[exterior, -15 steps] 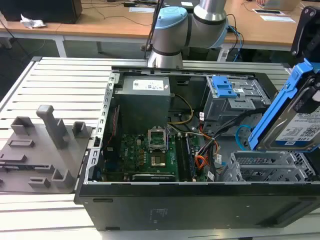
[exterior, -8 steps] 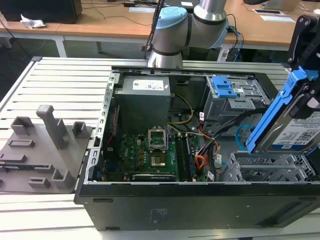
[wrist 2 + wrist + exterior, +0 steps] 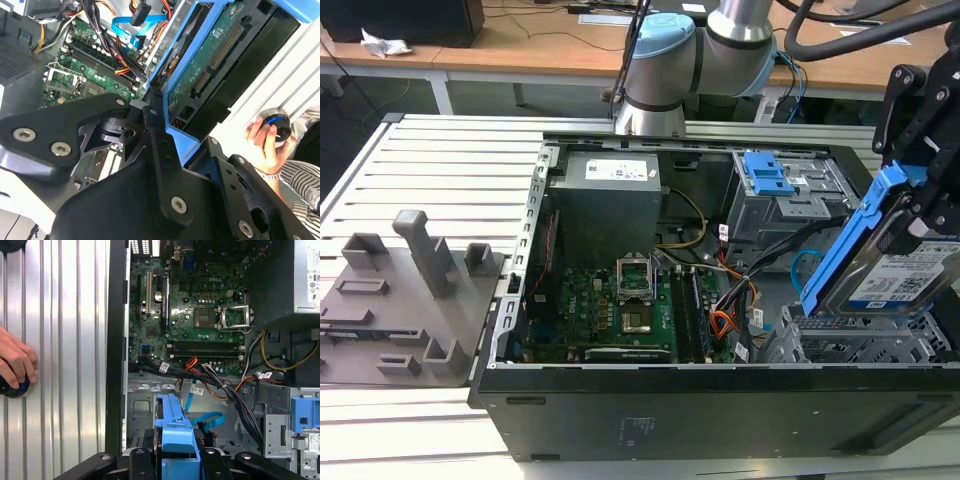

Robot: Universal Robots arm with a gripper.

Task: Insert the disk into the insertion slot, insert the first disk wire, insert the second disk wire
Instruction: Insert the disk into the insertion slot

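Observation:
The disk (image 3: pixel 898 275), a silver drive with a white and blue label in a bright blue carrier, hangs tilted on edge at the exterior view's right. My gripper (image 3: pixel 912 222) is shut on it from above. Directly below the disk lies the insertion slot (image 3: pixel 855 345), a low bay of light grey perforated sheet metal in the case's near right corner. In the second wrist view the disk's green circuit side (image 3: pixel 210 55) shows past my black fingers (image 3: pixel 155 132). The first wrist view looks along the blue carrier (image 3: pixel 175 432) into the case.
A loose blue flat cable (image 3: pixel 807 268) and orange and black wires (image 3: pixel 725 320) lie between the motherboard (image 3: pixel 610 305) and the cage. A taller grey cage with a blue clip (image 3: pixel 767 175) stands behind. A person's hand (image 3: pixel 15 362) rests on the ribbed table beside the case.

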